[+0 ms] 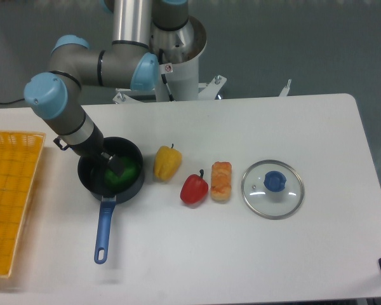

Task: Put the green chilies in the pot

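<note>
Green chilies [122, 173] in pot [134, 185], under end effector [113, 161].

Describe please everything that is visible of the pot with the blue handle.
The pot is a small round saucepan, dark grey to black, with a long blue handle that points toward the front edge of the table and has a hole at its end. It stands upright on the white table, left of the yellow pepper. The green chilies lie inside it, low against the dark wall. The gripper reaches in over the rim from the left; whether it touches the pot is unclear. It has no lid on.
</note>
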Available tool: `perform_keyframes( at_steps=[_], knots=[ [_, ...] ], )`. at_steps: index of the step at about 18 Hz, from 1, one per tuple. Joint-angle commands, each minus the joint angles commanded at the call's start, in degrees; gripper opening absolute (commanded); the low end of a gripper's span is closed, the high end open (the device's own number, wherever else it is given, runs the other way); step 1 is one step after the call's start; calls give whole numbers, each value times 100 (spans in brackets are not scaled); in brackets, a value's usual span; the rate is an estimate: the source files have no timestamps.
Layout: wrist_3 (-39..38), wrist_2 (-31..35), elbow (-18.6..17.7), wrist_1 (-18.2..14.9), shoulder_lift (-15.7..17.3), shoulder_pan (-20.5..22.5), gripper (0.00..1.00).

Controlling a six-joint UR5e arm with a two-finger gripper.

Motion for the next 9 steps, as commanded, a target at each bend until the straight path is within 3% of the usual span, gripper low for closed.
perform_keyframes(
  at_steps=[5,9],
  knots=[
    [9,18,61,-44,184,88,100],
    [0,193,62,-97,395,439,100]
  ],
)
